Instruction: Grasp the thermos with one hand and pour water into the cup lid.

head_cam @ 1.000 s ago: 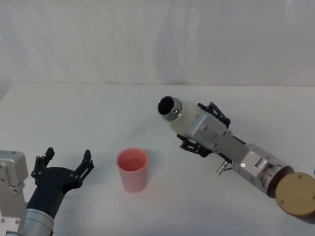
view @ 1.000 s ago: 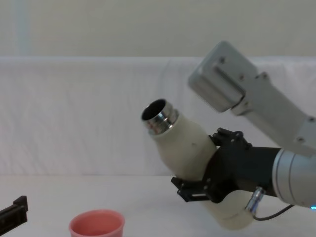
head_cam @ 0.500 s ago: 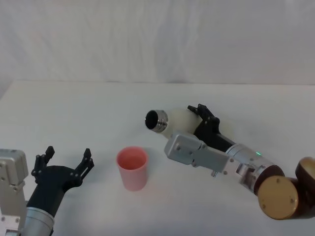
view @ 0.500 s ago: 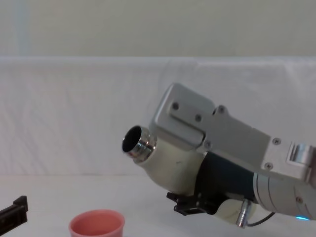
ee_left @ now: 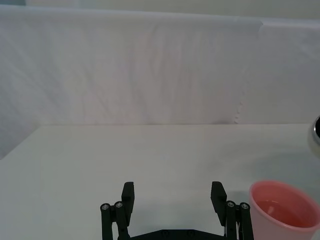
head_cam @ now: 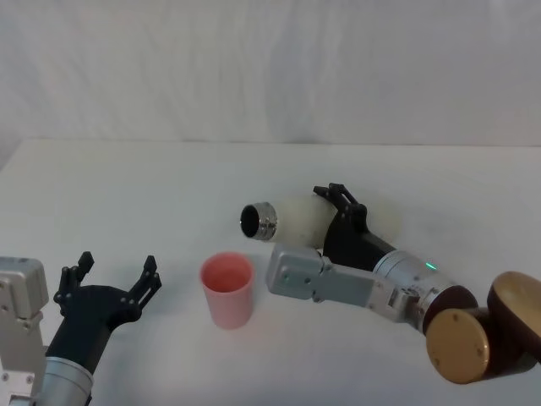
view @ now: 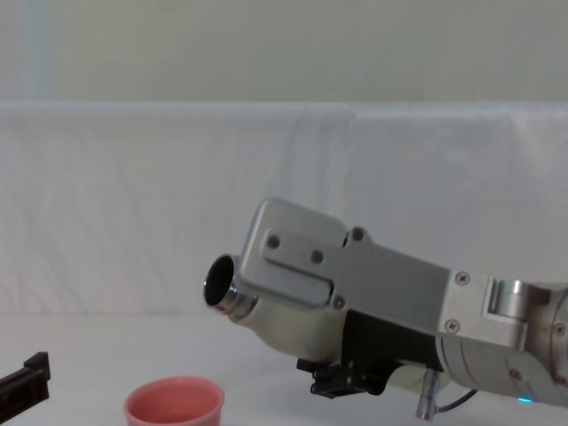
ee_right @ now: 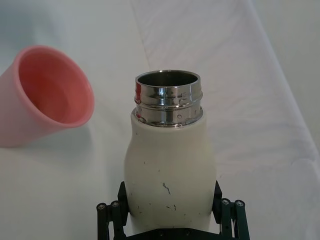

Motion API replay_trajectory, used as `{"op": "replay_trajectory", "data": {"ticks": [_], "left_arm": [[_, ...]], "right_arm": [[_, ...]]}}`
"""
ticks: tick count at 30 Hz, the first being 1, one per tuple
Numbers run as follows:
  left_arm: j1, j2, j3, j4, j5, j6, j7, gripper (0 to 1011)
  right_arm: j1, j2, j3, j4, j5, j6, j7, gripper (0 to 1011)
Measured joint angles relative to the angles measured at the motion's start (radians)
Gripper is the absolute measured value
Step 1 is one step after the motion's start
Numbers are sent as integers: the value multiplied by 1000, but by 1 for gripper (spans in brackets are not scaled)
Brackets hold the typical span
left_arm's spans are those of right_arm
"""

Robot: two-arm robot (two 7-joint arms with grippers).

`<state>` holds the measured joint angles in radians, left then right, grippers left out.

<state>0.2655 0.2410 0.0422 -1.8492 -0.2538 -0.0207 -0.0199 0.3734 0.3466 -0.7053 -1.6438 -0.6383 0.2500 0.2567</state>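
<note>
Steel-necked thermos (head_cam: 296, 222) clamped in right claw (head_cam: 338, 211), tilted near cup lid (head_cam: 226, 290); left claw (head_cam: 110, 283) apart.

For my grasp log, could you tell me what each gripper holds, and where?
The right gripper clamps the thermos round its lower body. The left gripper holds nothing.

No text, label or number seems readable on anything in view.

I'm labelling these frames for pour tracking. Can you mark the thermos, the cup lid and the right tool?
thermos (ee_right: 170, 165): right wrist view, on its cream body.
cup lid (head_cam: 227, 292): head view, on its pink side wall.
right tool (ee_right: 170, 212): right wrist view, midway between the fingertips clamping the thermos.
</note>
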Motion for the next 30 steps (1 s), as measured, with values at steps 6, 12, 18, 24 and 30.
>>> {"op": "replay_trajectory", "data": {"ticks": [6, 12, 18, 24, 30], "left_arm": [[0, 0, 0, 0, 0, 0, 0, 1001], [0, 0, 0, 0, 0, 0, 0, 1001], [0, 0, 0, 0, 0, 0, 0, 1001], [0, 0, 0, 0, 0, 0, 0, 1001], [0, 0, 0, 0, 0, 0, 0, 1001]], "right_arm": [[5, -13, -9, 13, -46, 1, 7, 957], [12, -24, -25, 26, -99, 2, 14, 957], [17, -31, -32, 33, -138, 4, 21, 957], [18, -38, -33, 37, -166, 5, 31, 957], [15, -47, -27, 38, -189, 2, 41, 957]]}}
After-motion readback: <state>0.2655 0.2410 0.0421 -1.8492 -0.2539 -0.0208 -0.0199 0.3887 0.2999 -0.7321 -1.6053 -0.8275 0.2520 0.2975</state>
